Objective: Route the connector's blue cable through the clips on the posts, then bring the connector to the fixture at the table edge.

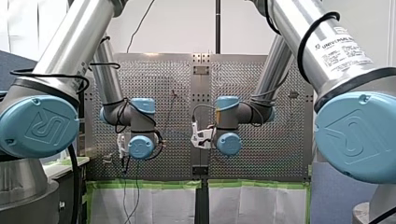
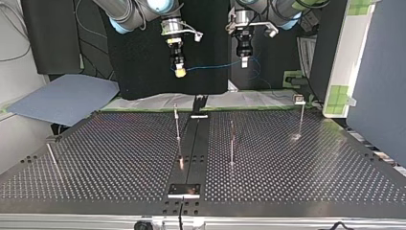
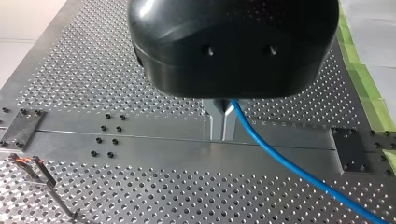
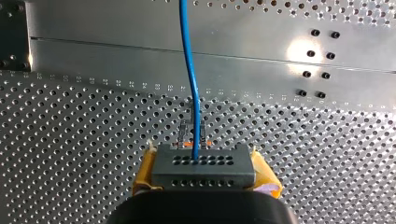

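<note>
Two robot arms hang well above a perforated metal table [image 2: 95, 163] with a blue cable [image 2: 215, 65] stretched between them.

My right gripper [image 2: 179, 71] has its yellow pads [image 4: 144, 175] closed on the sides of a small grey connector [image 4: 203, 165]. The cable leaves the top face of the connector and runs away over the table. A small clip [image 4: 186, 133] with an orange mark shows just beyond the connector, far below it.

My left gripper [image 3: 222, 122] has its metal fingers pinched together on the cable itself, a short way along from the connector. From there the cable trails off loosely past the table edge.

Thin posts [image 2: 177, 128] stand on the table, well below the cable. None of their clips appears to hold the cable, so the routing looks not yet begun.

To do this step well, both arms should probably come down together and keep the span between them lightly taut and level. The span can then be lined up over one clip mouth and pressed in squarely. Too much tension could pull the cable at the connector or bend a thin post. Too little would likely let the span sag past the clip.
</note>
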